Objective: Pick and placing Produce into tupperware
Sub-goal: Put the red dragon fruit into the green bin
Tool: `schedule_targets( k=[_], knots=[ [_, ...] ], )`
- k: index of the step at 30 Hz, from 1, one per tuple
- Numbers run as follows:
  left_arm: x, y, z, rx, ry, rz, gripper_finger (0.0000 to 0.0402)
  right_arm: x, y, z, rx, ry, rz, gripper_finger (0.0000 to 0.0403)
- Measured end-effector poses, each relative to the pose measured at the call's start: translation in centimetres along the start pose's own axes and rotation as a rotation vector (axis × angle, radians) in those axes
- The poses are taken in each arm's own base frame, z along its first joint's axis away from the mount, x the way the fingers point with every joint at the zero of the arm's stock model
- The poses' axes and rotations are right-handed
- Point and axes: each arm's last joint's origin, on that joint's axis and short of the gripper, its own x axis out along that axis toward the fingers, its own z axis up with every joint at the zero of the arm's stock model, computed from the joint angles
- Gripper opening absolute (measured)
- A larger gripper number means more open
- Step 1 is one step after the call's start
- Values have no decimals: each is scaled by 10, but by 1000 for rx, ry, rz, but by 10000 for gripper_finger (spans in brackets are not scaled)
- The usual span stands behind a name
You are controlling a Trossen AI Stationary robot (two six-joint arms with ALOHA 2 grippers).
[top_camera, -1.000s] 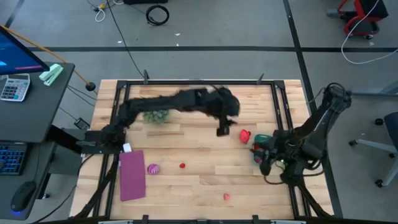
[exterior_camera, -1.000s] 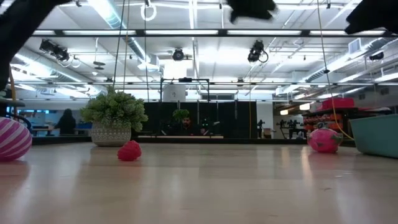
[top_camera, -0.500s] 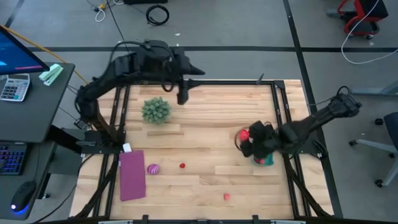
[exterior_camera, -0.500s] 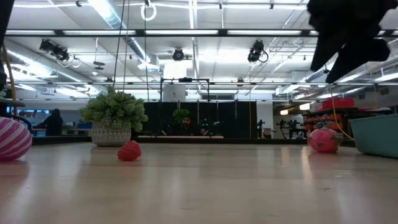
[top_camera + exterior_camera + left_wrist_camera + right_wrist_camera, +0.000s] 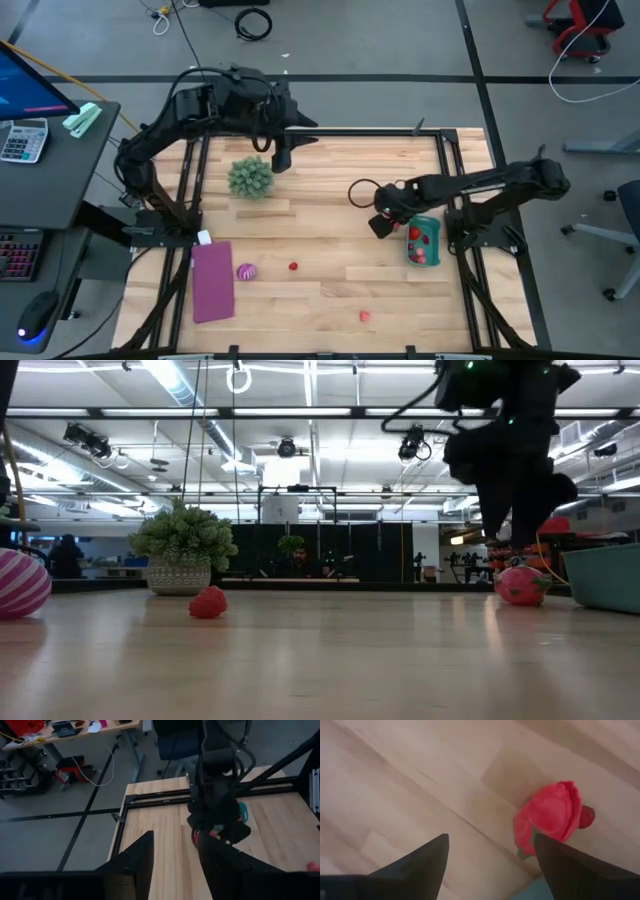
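High view, right arm: stretched low across the tabletop point(image 5: 330, 270), right gripper point(image 5: 380, 226) just beside the teal tub point(image 5: 424, 243), likely lining up on fruit there.
High view, produce: red pieces already in the tub; striped magenta ball point(image 5: 246, 271), small red piece point(image 5: 293, 266) and another point(image 5: 365, 316) loose, well apart.
High view, left arm: raised at the far edge near the green plant ball point(image 5: 250, 177), left gripper point(image 5: 279, 160) waiting.
Low view: pink fruit point(image 5: 520, 584) on the tabletop beside the tub point(image 5: 604, 575).
Left wrist view: jaws parted, empty.
Right wrist view: jaws spread wide, holding nothing, red fruit point(image 5: 550, 818) ahead between them.
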Motion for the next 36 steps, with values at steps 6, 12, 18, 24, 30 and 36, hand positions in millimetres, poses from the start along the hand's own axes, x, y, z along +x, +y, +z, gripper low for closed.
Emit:
schedule_targets(
  k=[6,12,18,24,30,36],
  knots=[
    [0,0,0,16,1,-1,157,14,-7,13,-1,40,-54,301],
    [0,0,0,39,1,-1,151,13,-19,21,44,37,-115,305],
    [0,0,0,42,1,-1,157,12,-27,25,77,49,-144,315],
    [0,-1,-1,34,12,-4,152,25,-27,27,65,89,-189,320],
    [0,-1,-3,30,35,-10,152,43,-26,28,51,167,-220,321],
    [0,-1,-4,30,41,-12,157,48,-25,27,66,215,-204,318]
  ],
)
